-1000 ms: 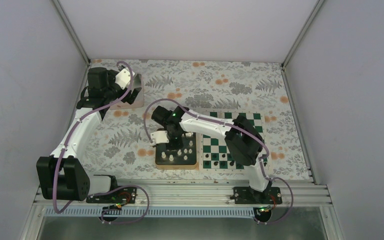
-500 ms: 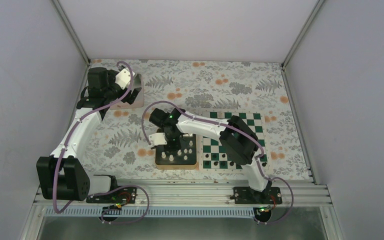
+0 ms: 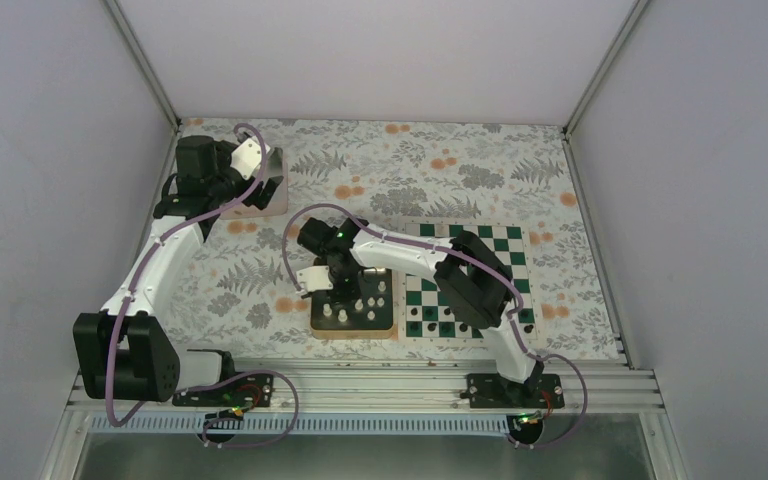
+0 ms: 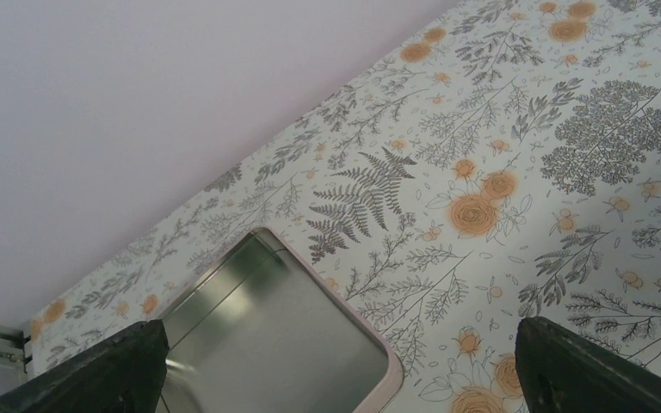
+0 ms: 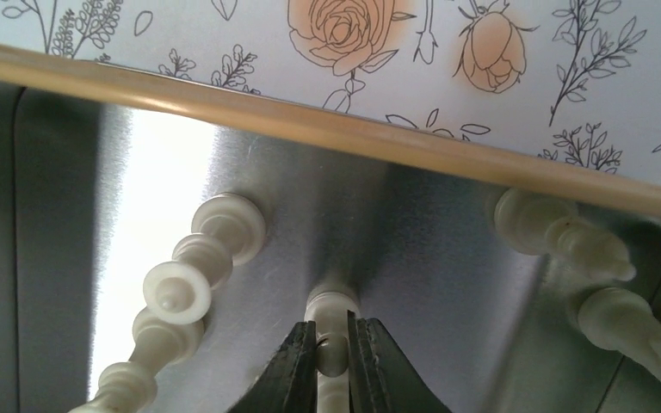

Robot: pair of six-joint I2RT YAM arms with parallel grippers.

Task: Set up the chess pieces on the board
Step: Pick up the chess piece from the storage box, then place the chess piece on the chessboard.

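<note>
One change — right gripper (image 5: pixel 331 334), lowered over the tray (image 5: pixel 310 129), closes on a white piece (image 5: pixel 331 303); left gripper (image 4: pixel 337 331) gapes empty.

The chess pieces (image 5: pixel 202 258) look like smooth, faintly glossy ivory plastic. The tray (image 5: pixel 310 129) has a satin gold-toned rim and a brushed, reflective metal floor. The worktop (image 4: pixel 499 129) wears a matt printed floral covering. The right tool (image 5: pixel 331 331) is matt black, seemingly plastic

two arms (image 3: pixel 165 255), one board (image 3: pixel 505 250), two trays (image 3: pixel 353 333)
</note>
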